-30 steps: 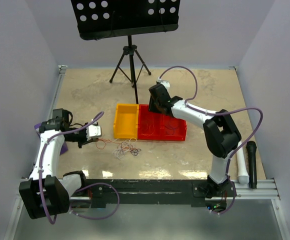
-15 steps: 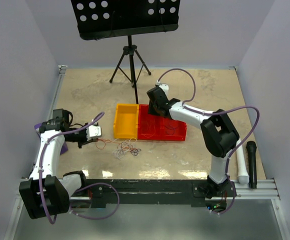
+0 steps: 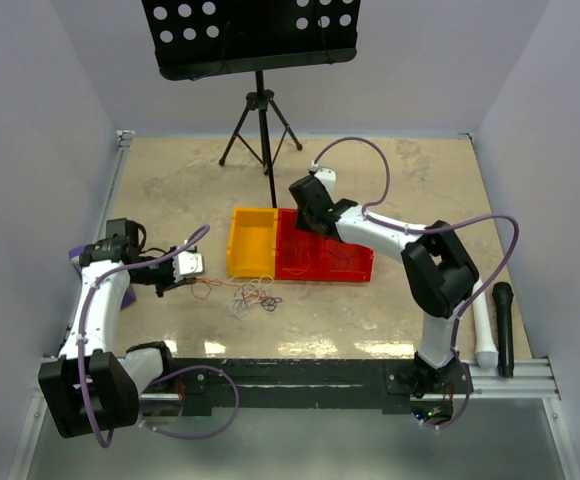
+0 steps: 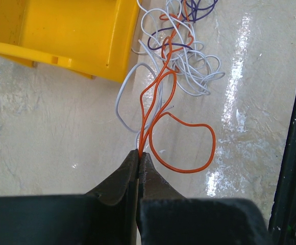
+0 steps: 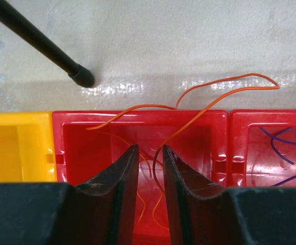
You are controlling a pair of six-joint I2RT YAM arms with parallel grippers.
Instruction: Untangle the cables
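Left gripper [image 4: 139,156] clamped on orange cable [image 4: 188,171] | right gripper [image 5: 147,153] apart over red bin [image 5: 87,153] | some sorted, tangle [image 4: 191,69] remains

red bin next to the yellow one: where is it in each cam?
Top external: red bin at centre, right of the yellow bin.
Left wrist: not in view.
Right wrist: lower centre, right of the yellow bin.
Shared landmark: yellow bin, top left in the left wrist view.
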